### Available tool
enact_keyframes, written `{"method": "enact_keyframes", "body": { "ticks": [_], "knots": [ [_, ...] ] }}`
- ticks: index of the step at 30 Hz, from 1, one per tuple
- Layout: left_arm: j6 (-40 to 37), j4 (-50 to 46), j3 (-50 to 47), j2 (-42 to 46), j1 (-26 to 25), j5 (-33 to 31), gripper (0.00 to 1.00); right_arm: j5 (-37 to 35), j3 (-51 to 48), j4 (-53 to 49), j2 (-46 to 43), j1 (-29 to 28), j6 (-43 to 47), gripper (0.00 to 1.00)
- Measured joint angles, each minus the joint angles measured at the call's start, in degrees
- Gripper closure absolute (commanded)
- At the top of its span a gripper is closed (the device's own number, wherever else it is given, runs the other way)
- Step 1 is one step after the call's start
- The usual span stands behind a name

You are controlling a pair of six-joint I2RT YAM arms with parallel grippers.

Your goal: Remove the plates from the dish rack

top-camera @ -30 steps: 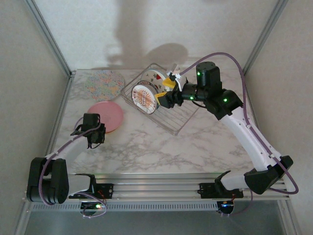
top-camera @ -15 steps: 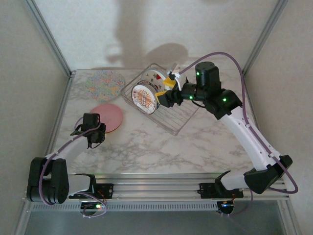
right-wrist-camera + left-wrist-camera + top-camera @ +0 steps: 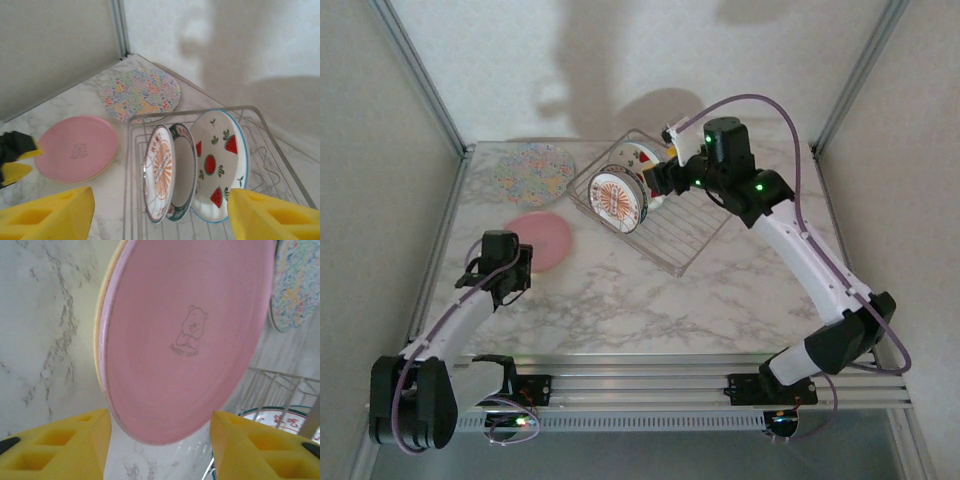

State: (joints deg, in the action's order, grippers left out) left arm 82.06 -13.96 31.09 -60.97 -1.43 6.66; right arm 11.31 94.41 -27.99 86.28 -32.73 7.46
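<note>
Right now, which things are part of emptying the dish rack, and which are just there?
Part of the job:
dish rack
standing in it: sunburst plate, green-rimmed plate, watermelon plate
lying flat outside it: pink plate, patterned plate

Just there:
marble table
purple cable
metal frame post

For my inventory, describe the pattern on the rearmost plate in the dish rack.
Rearmost plate: white, red watermelon slices, blue rim; clearest in right wrist view.

Five plates [image 3: 216, 165]: three in one dish rack [image 3: 682, 238], two on table [image 3: 107, 200].
</note>
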Motion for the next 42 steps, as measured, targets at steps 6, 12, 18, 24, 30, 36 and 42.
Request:
{"method": "enact_keyframes", "body": {
  "ticks": [6,12,18,24,30,36,42],
  "knots": [
    [0.17,-4.24,4.90,2.75,-0.76,-0.48,0.43,3.52,1.07,2.21,7.63,5.27,-2.56,0.28],
    [-5.03,-3.67,15.28,1.36,-2.69,-0.85,0.42,8.57,5.40,2.43,17.70,9.38,-3.87,0.29],
    [-14.64,-0.13,26.34,-6.10,-7.19,0.22,0.42,11.26,11.13,1.36,25.86,10.93,-4.28,0.30],
    [-22.80,3.54,34.14,-11.45,-12.55,2.29,0.43,12.37,16.26,0.35,31.63,11.89,-4.09,0.35],
    [-28.37,6.21,36.33,-13.88,-15.58,4.59,0.43,14.36,17.25,0.28,35.28,12.02,-4.09,0.42],
    [-33.86,6.47,40.83,-15.80,-19.06,5.68,0.43,17.05,17.46,0.28,37.73,12.02,-4.07,0.45],
    [-35.23,6.51,41.13,-15.78,-19.52,5.99,0.43,18.67,18.53,0.31,40.09,12.02,-4.11,0.47]
  ]
}}
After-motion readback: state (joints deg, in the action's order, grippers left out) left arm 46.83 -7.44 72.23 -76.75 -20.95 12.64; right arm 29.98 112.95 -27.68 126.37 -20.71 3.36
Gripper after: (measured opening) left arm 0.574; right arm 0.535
